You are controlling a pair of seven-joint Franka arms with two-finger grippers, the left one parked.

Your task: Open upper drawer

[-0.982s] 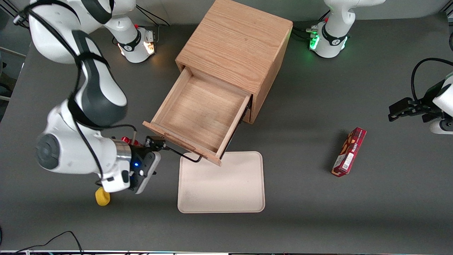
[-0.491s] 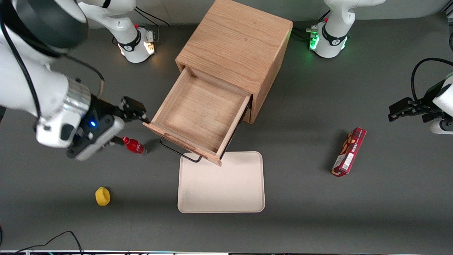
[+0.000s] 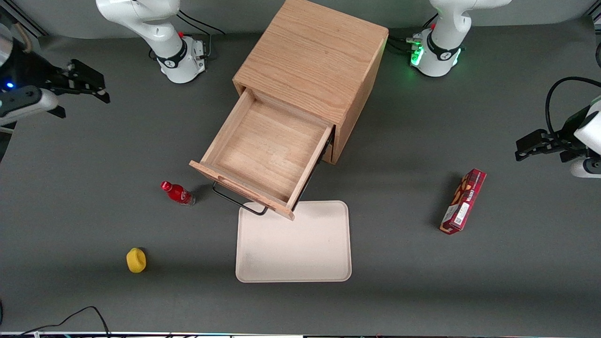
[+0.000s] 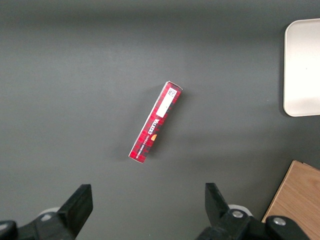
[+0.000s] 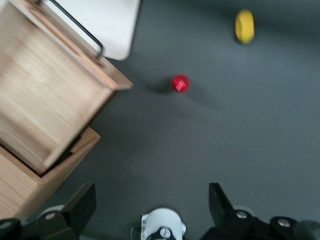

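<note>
While the upper drawer (image 3: 267, 155) stands pulled well out of the oak cabinet (image 3: 312, 61), its bare wooden floor showing from above, the gripper (image 3: 84, 87) hangs high at the working arm's end of the table, well apart from the drawer and from everything on the tabletop. Its two black fingers (image 3: 89, 75) are spread wide with nothing between them, and the right wrist view shows the same: both fingertips (image 5: 80, 205) stand apart over bare grey table (image 3: 469, 281). The drawer's black wire handle (image 3: 237, 199) juts from its front panel toward the front camera, and one end of it overhangs the corner of a cream tray (image 3: 293, 241) that lies flat on the table just in front of the drawer. A small red bottle (image 3: 177, 193) stands just beside the handle's other end, toward the working arm's end of the table; in the right wrist view it shows as a red cap (image 5: 180, 83) seen from above. A yellow object (image 3: 135, 260) lies nearer the front camera than the bottle, well apart from it. A red box (image 3: 463, 201) lies flat toward the parked arm's end of the table, clear of the tray and cabinet, with a white label at one end.
</note>
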